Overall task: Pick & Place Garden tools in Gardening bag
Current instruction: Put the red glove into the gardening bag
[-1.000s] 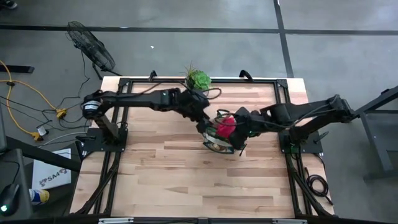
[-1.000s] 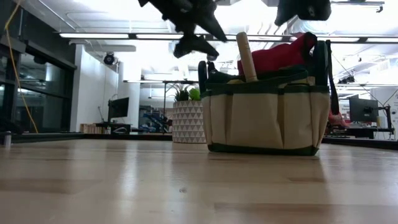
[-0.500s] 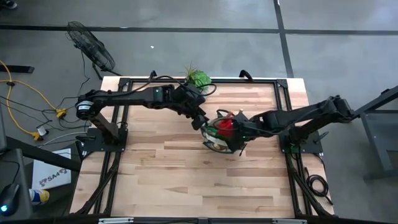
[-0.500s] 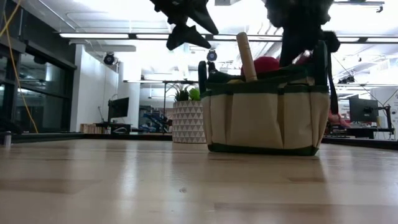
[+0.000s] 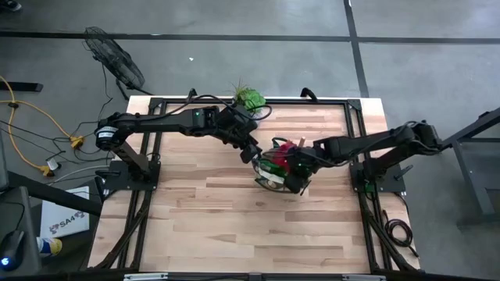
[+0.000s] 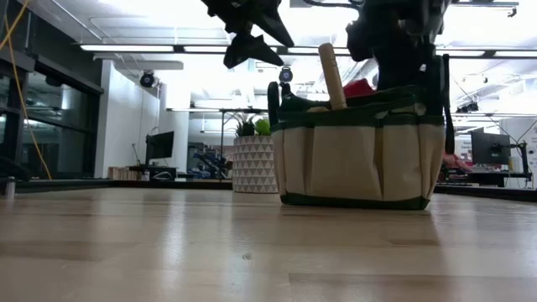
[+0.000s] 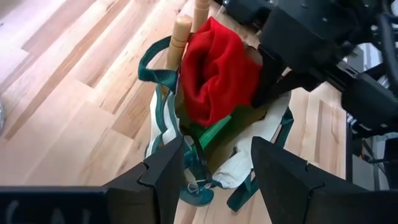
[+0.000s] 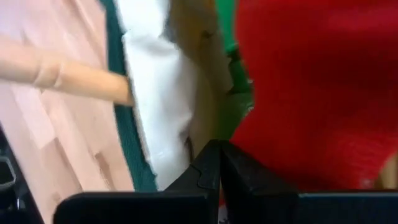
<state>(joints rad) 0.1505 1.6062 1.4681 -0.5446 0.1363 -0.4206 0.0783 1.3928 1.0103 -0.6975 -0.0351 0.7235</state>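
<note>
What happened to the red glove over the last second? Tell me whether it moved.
Yes. In the low view the red glove has sunk toward the gardening bag rim, with the right gripper pressing down onto it.

We take the wooden table [image 5: 234,226] as our landmark. At its far edge we see a green succulent [image 5: 250,97] in a white patterned pot [image 6: 254,164]. Off the table's far left corner, a dark fan [image 5: 113,58] stands on the grey floor. Left of the table, yellow cables [image 5: 39,117] trail across the floor, and a white box [image 5: 62,215] lies beside the table's near left part.
</note>
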